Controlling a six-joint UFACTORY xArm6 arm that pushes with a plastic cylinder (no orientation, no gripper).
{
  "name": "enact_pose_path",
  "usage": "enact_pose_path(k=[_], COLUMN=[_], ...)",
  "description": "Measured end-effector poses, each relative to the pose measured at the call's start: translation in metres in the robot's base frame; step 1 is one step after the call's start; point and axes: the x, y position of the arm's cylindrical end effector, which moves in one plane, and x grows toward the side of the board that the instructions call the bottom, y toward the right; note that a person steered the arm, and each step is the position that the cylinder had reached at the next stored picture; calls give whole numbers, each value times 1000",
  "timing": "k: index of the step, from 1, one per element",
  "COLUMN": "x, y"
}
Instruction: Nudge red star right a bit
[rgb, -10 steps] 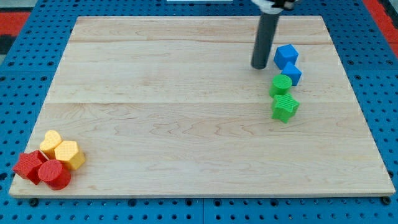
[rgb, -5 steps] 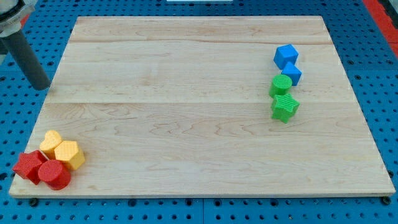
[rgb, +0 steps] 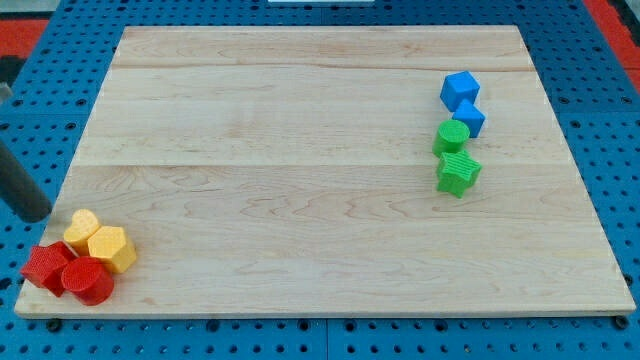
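The red star (rgb: 44, 265) lies at the board's bottom-left corner, at the left of a tight cluster. A red cylinder (rgb: 88, 281) touches it on the right. Two yellow blocks sit just above: a heart-like one (rgb: 81, 228) and a hexagonal one (rgb: 111, 247). The dark rod comes down along the view's left edge, and my tip (rgb: 33, 214) sits just off the board's left edge, above and slightly left of the red star, apart from it.
At the right side stand a blue cube (rgb: 460, 90), a second blue block (rgb: 469, 119), a green cylinder (rgb: 451, 136) and a green star (rgb: 458, 173) in a near-vertical line. The wooden board (rgb: 300, 200) rests on a blue pegboard.
My tip swept from beside the blue blocks at the upper right to the far left, then down along the board's left edge toward the red star. No block has moved.
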Motion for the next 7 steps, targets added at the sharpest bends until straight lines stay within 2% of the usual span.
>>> enact_pose_path(k=[3,6,7], x=[99,99,86], y=[2,61,54])
